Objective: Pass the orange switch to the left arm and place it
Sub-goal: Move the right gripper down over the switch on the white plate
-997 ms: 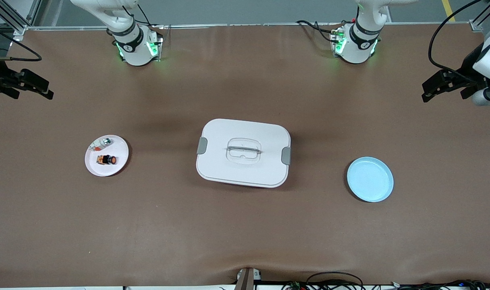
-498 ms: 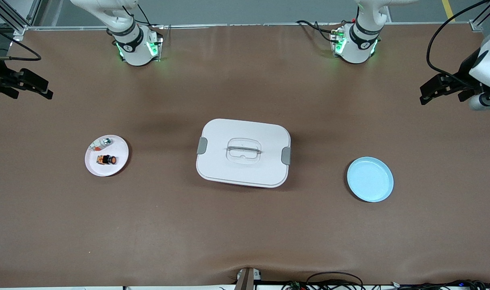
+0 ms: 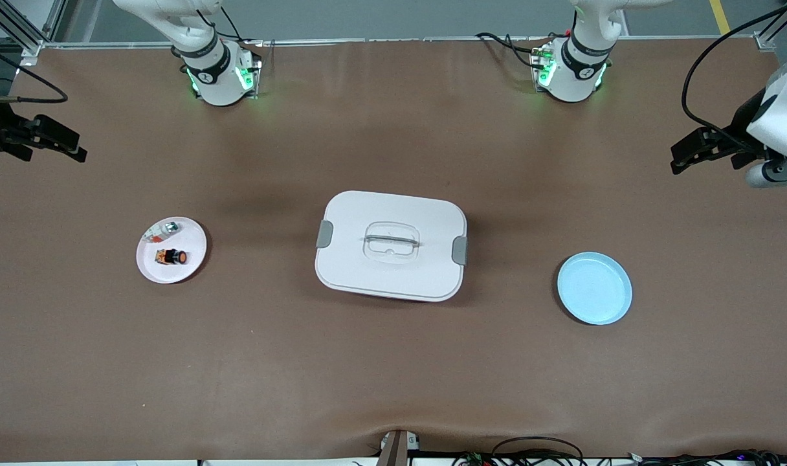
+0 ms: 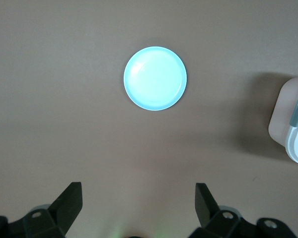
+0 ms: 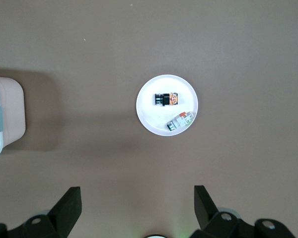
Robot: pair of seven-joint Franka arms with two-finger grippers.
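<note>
The right gripper [image 3: 76, 152] hangs open above the orange switch [image 3: 172, 257] on its white plate [image 3: 193, 265]. The left gripper [image 3: 681, 162] hangs open above the blue plate [image 3: 594, 288], the box [image 3: 391, 244] between them.

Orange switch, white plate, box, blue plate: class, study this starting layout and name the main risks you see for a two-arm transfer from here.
1. The orange switch is tiny and shares the white plate with a silver-and-red item; the open right gripper may nudge that item or the plate.
2. The box stands between both plates, so a low carry could strike it.
3. The open left gripper hovers near the table's end; a handover above the box could drop the switch.
</note>
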